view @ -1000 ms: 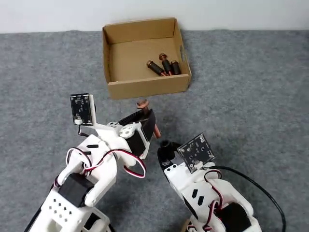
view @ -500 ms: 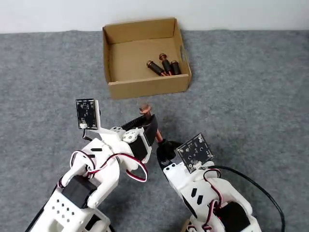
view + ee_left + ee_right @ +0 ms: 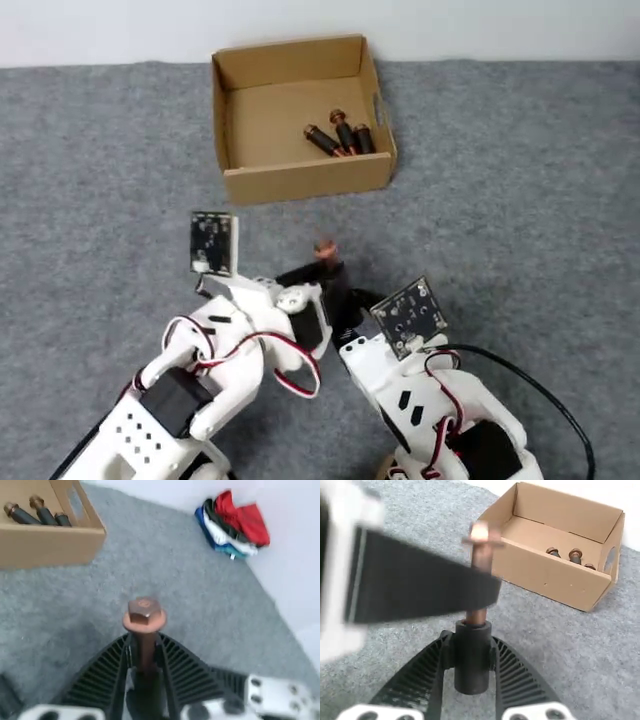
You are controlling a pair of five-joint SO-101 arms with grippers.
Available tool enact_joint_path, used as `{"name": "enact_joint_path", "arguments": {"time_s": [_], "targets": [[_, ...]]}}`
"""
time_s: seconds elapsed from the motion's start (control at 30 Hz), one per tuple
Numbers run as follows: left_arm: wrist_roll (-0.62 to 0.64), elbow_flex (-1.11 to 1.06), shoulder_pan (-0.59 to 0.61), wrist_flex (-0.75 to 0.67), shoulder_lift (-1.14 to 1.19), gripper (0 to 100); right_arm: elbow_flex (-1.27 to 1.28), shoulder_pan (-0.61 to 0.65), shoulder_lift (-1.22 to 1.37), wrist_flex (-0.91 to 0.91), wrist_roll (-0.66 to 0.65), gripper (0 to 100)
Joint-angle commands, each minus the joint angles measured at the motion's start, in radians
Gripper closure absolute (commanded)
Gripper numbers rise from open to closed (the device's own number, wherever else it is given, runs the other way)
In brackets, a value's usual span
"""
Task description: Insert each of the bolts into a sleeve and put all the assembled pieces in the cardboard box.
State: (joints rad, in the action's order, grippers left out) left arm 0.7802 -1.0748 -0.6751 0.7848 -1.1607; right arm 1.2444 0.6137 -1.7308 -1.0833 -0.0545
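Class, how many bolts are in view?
4. Three bolts lie sleeved in the cardboard box; one bolt is clamped in the left gripper, its tip in the sleeve held by the right gripper.

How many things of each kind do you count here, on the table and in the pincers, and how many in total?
cardboard box: 1
assembled pieces, lying in the box: 3
bolt, held in the left pincer: 1
sleeve, held in the right pincer: 1
Total: 6

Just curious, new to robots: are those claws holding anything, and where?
Left gripper holds the bolt by its shank; right gripper, the sleeve by its sides.
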Motion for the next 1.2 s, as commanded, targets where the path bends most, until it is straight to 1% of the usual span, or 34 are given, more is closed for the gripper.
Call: {"name": "enact_joint_path", "arguments": {"time_s": [0.0,0.13,0.2,0.3,0.37,0.43,0.63,0.7,0.83,0.93,1.03,1.1,1.17], "targets": [[-0.052,0.002,-0.026,0.068,-0.006,100,-0.037,0.008,0.001,0.028,-0.011,99.1],[-0.124,0.002,-0.021,0.133,-0.008,99,-0.037,0.008,0.001,0.03,-0.012,99.1],[-0.133,0.002,-0.021,0.152,-0.011,98,-0.037,0.008,0.001,0.03,-0.012,99.1],[-0.141,0.008,-0.021,0.181,-0.011,87,-0.035,0.008,0.001,0.03,-0.012,99.1],[-0.178,0.01,-0.021,0.187,-0.011,79,-0.035,0.008,0.001,0.03,-0.012,99.1],[-0.201,0.013,-0.021,0.193,-0.012,73,-0.035,0.008,0.001,0.025,-0.012,99.1],[-0.213,0.157,-0.018,0.318,-0.006,72,-0.035,0.007,0.001,0.025,-0.012,99.1],[-0.212,0.205,0.011,0.353,-0.006,72,-0.035,0.004,0.001,0.025,-0.012,99.1],[-0.222,0.275,0.115,0.413,-0.012,73,-0.035,0.001,0.001,0.025,-0.011,99.1],[-0.267,0.3,0.213,0.462,-0.014,74,-0.034,-0.027,0.001,0.024,-0.006,99.1],[-0.276,0.297,0.327,0.483,-0.029,83,-0.035,-0.116,0.001,0.025,-0.005,99.1],[-0.278,0.269,0.41,0.483,-0.066,91,-0.043,-0.186,0.001,0.033,0.012,99.1],[-0.279,0.202,0.482,0.483,-0.118,100,-0.063,-0.243,0.004,0.054,0.06,99.1]]}}
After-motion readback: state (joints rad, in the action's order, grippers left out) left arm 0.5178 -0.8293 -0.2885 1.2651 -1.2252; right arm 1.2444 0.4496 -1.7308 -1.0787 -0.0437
